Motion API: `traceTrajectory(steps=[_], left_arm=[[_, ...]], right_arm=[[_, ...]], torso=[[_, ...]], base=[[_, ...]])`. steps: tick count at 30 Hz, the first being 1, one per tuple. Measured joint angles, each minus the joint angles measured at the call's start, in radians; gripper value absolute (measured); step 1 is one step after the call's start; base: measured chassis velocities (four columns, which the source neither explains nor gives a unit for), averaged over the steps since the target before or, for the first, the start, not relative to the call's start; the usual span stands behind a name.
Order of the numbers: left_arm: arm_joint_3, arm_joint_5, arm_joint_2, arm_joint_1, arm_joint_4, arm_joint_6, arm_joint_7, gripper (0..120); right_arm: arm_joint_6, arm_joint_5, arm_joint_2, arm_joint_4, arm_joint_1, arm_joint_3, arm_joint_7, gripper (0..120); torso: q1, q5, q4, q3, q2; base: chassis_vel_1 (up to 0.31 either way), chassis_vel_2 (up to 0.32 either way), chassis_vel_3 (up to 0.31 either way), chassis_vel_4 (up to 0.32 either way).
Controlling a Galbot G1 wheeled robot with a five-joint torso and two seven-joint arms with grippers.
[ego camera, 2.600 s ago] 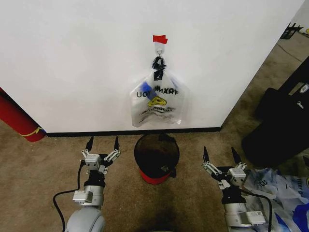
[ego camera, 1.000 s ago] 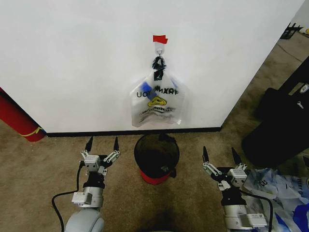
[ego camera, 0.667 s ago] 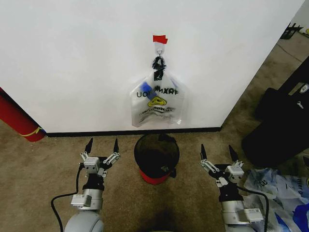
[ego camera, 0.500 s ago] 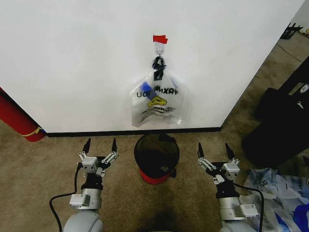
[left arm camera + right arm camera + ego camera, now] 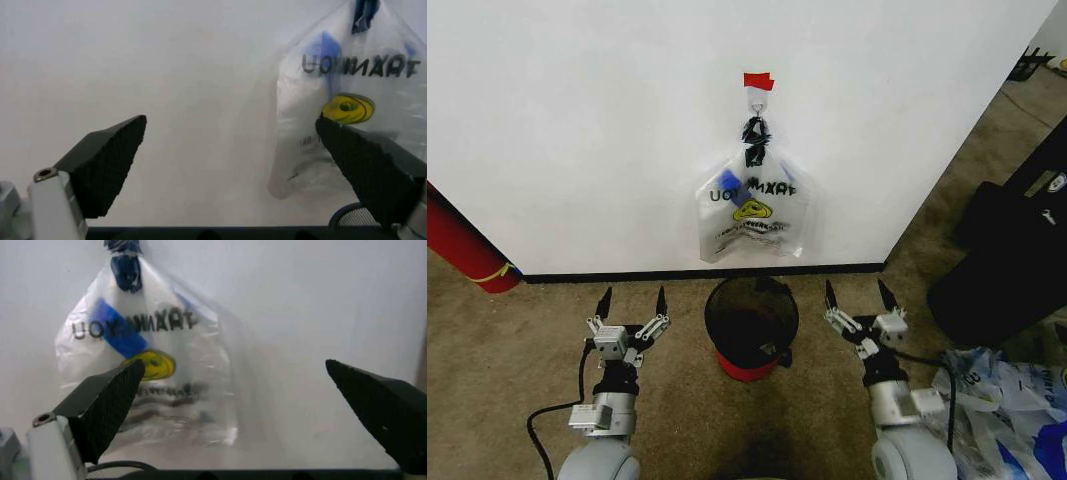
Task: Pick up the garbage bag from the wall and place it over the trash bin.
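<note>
Both jaws spread: left gripper (image 5: 631, 300) and right gripper (image 5: 857, 293) flanking trash bin (image 5: 751, 315), garbage bag (image 5: 753, 208) hanging on wall (image 5: 577, 120).

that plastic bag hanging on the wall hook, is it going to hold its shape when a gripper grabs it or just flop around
Probably flop. The garbage bag is thin, see-through film that already wrinkles and sags below its bunched dark handles on the hook, so it should collapse where pinched. It looks nearly empty, so likely very light and apt to swing. Smooth film may slip between the fingers.
</note>
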Motion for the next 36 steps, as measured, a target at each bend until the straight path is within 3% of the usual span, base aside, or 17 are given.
traceTrajectory(steps=[10, 21, 28, 36], left_arm=[[-0.001, 0.016, 0.004, 0.022, 0.000, -0.010, 0.000, 100], [-0.017, 0.016, -0.003, 0.031, 0.000, -0.006, -0.003, 100], [-0.036, 0.015, -0.020, 0.035, 0.004, -0.006, -0.006, 100], [-0.040, 0.020, -0.017, 0.040, 0.019, -0.023, -0.006, 100]], right_arm=[[-0.063, 0.126, -0.067, -0.096, 0.181, -0.108, 0.004, 100], [-0.074, 0.381, -0.089, -0.285, 0.482, -0.225, -0.038, 100], [-0.077, 0.485, -0.054, -0.424, 0.658, -0.284, -0.063, 100], [-0.070, 0.498, -0.012, -0.541, 0.791, -0.326, -0.092, 100]], torso=[[0.000, -0.0002, 0.0001, 0.000, 0.000], [0.000, -0.0002, 0.0000, 0.000, 0.000], [0.000, -0.0003, 0.0000, 0.000, 0.000], [0.000, -0.0004, 0.0002, 0.000, 0.000]], base=[[0.000, 0.000, 0.000, 0.000], [0.000, 0.000, 0.000, 0.000], [0.000, 0.000, 0.000, 0.000], [0.000, 0.000, 0.000, 0.000]])
